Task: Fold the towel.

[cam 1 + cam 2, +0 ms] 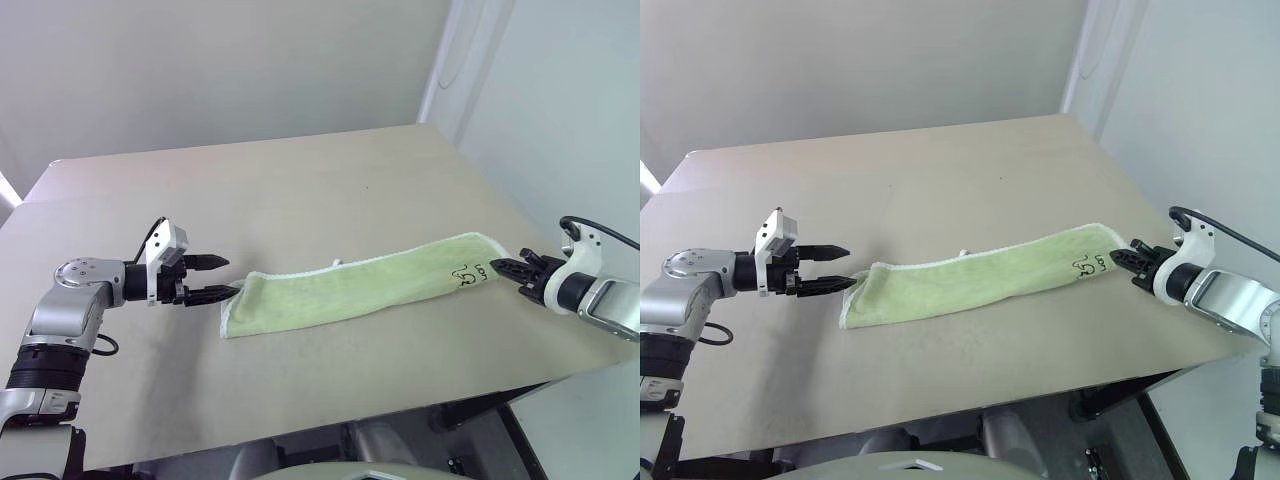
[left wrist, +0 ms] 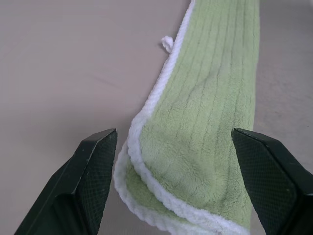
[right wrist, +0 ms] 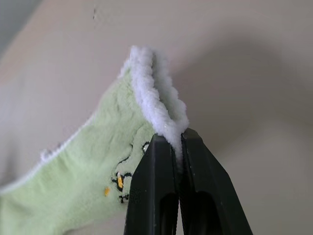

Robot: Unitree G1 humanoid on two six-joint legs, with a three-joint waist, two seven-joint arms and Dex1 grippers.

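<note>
Towel [image 1: 365,290] lies as a long narrow folded strip across lower middle of the head frame, running from lower left up toward the right edge, on the table [image 1: 300,190]. White edging runs along its upper side; small white loop [image 1: 338,263] sticks out at the top edge near mid-strip. Dark printed mark [image 1: 472,273] sits near the right end.

Right tool [image 1: 508,267], at right edge of frame, fingers pressed together, pinching the towel's right end by the white edging; in the right wrist view the edging [image 3: 159,105] goes straight into the closed tips, mark just beside them. That end is lifted slightly off the table.

Left tool [image 1: 214,277], left of centre in frame, fingers spread wide, one above the other, pointing at the towel's left end. Lower fingertip is at or just touching the towel's corner; cannot tell contact for sure. In the left wrist view the two fingers [image 2: 93,181] flank the folded left end [image 2: 190,161], not gripping it. Left end rests flat on the table.
</note>
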